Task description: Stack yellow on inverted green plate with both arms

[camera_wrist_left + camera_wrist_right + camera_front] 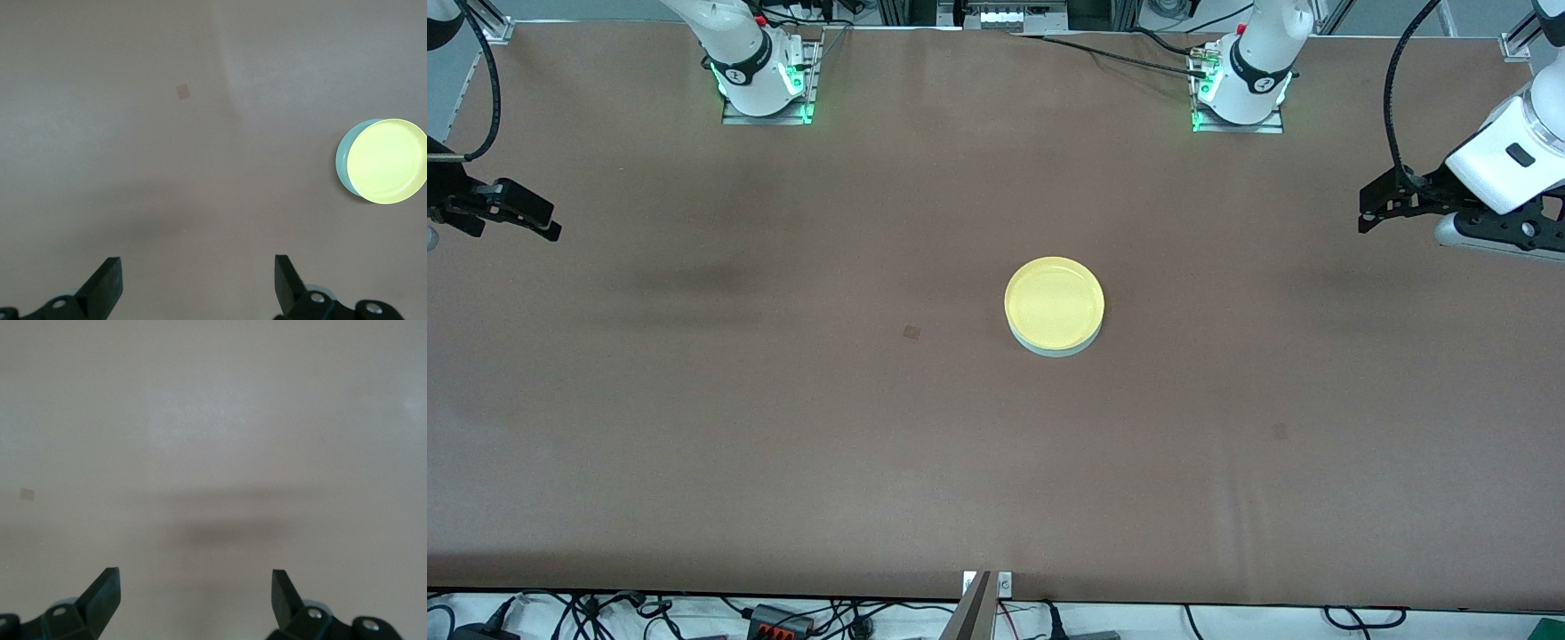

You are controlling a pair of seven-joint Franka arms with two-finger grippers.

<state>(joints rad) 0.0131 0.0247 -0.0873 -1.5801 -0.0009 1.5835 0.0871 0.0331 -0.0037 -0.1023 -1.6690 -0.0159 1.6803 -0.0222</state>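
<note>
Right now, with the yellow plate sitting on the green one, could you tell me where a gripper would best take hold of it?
Probably at the yellow plate's low raised rim, coming from above with one finger inside and one outside. It lies flat, rim up, on the green plate, whose edge shows on the side toward the front camera. Left gripper and right gripper both wait open, off at the table's ends.

Round yellow plastic plate (1054, 302): smooth, slight sheen. Pale mint-green plastic plate (1056, 348) beneath it: smooth, matt rim. Brown table covering (783, 427): matt, cloth-like, faint creases near front edge. Black gripper fingers (107, 287): matt plastic look.
</note>
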